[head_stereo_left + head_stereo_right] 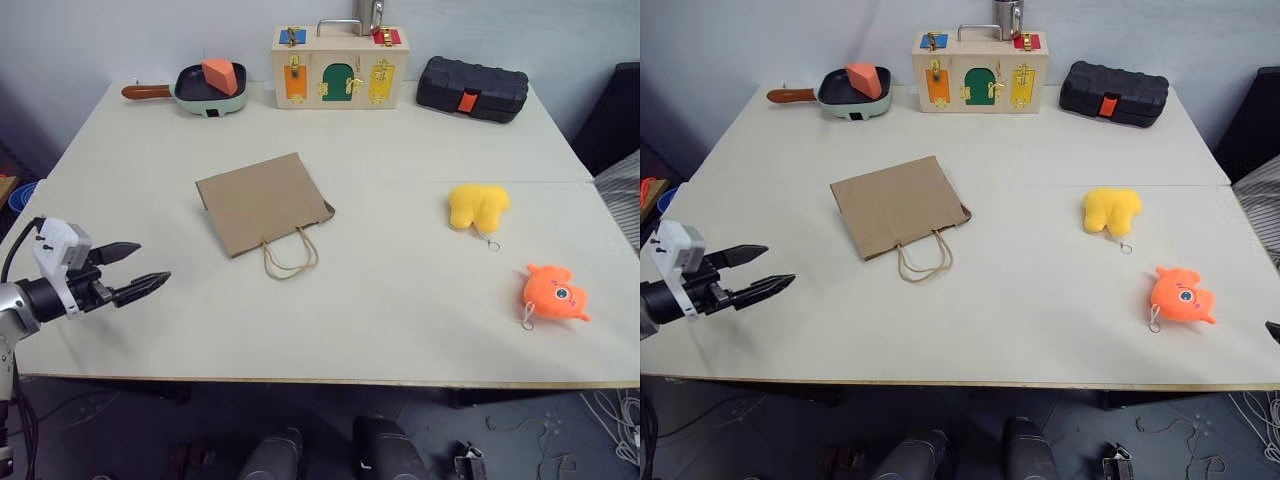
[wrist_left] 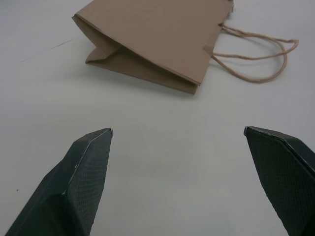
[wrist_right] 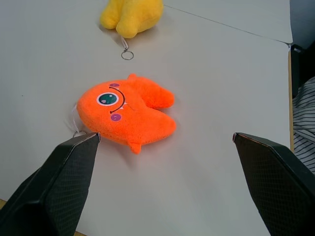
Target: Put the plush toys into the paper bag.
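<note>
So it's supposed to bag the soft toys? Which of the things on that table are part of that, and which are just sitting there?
Part of the job:
- yellow plush toy
- orange plush toy
- paper bag, lying flat

Just lying about, along the far edge:
- pan holding an orange wedge block
- wooden box with coloured doors
- black case

Bag (image 1: pixel 262 203) lies flat mid-worktop (image 1: pixel 400 330); two toys (image 1: pixel 478 206) (image 1: pixel 553 293) right of it, well apart; box (image 1: pixel 339 66) behind.
</note>
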Controlling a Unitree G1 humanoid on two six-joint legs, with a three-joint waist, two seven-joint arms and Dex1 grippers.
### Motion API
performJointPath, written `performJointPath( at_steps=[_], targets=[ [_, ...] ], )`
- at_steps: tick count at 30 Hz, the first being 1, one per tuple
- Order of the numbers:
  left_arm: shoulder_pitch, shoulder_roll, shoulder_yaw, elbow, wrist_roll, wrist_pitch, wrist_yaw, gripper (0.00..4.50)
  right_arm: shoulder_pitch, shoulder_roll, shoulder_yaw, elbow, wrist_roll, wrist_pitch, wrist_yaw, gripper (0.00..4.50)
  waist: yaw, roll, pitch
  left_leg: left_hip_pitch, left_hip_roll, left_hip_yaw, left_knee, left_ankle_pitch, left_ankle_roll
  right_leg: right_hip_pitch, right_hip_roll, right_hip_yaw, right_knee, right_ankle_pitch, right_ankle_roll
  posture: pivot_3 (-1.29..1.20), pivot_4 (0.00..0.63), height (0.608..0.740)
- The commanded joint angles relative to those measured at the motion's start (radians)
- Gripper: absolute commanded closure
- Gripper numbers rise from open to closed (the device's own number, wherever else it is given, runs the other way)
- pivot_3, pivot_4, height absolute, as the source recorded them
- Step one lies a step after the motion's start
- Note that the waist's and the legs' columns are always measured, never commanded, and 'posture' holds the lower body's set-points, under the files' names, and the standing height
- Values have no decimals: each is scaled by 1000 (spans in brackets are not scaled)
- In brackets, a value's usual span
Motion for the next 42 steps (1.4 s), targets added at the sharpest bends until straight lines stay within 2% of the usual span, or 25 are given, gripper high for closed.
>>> performJointPath(
  at_steps=[1,6,13,16,21,25,28,32,34,37,40,42],
  targets=[
    [11,27,41,-4,15,-26,0,0,-9,-29,-9,3,-9,-14,-2,88,0,0,0,0,0,0,0,0,0,0,0,0,0,0,0,0,150,740],
    [-2,25,44,-22,2,-2,-4,0,-19,-30,-9,6,-13,-17,-8,88,1,0,0,0,0,0,0,0,0,0,0,0,0,0,0,0,150,740],
    [-45,40,-19,-32,32,-33,-51,0,-26,-13,-16,-26,-4,-3,-34,88,2,0,0,0,0,0,0,0,0,0,0,0,0,0,0,0,150,740],
    [-102,51,-93,-35,55,-58,-92,0,-19,-3,-23,-86,20,23,-35,88,2,0,0,0,0,0,0,0,0,0,0,0,0,0,0,0,150,740],
    [-288,39,-302,-11,128,-137,-215,0,-31,9,23,-347,136,131,-49,88,2,0,0,-1,0,0,1,0,0,0,0,0,1,0,0,0,150,740],
    [-453,-3,-467,89,235,-267,-312,0,-67,23,121,-575,251,214,-103,88,-1,0,0,-2,0,0,2,0,0,-1,0,-1,1,0,0,0,150,740],
    [-581,-79,-584,211,342,-397,-340,0,-125,39,271,-733,286,224,-184,88,2,0,0,-2,0,0,3,0,0,-2,0,-2,3,0,0,0,150,740],
    [-706,-175,-641,372,410,-500,-328,0,-204,55,422,-839,308,234,-268,88,4,-1,0,-8,-1,-1,9,0,0,-5,0,-2,5,0,0,0,150,740],
    [-755,-216,-663,451,452,-562,-305,0,-249,63,493,-868,307,237,-314,88,4,-4,1,-19,-1,-2,18,0,0,-14,0,-4,8,0,1,0,150,740],
    [-800,-254,-669,535,482,-625,-288,0,-288,67,550,-881,294,240,-353,88,3,-6,2,-23,-2,-2,20,0,0,-19,-1,-4,14,1,1,0,150,740],
    [-832,-277,-667,599,489,-669,-296,588,-319,71,589,-879,287,241,-386,0,2,-6,2,-23,-2,-1,20,0,0,-20,-1,-4,15,1,1,0,150,740],
    [-844,-285,-670,627,499,-683,-300,1177,-325,71,598,-876,288,239,-397,0,2,-7,3,-23,-2,-1,20,0,0,-20,-1,-4,16,1,1,0,150,740]
  ],
)
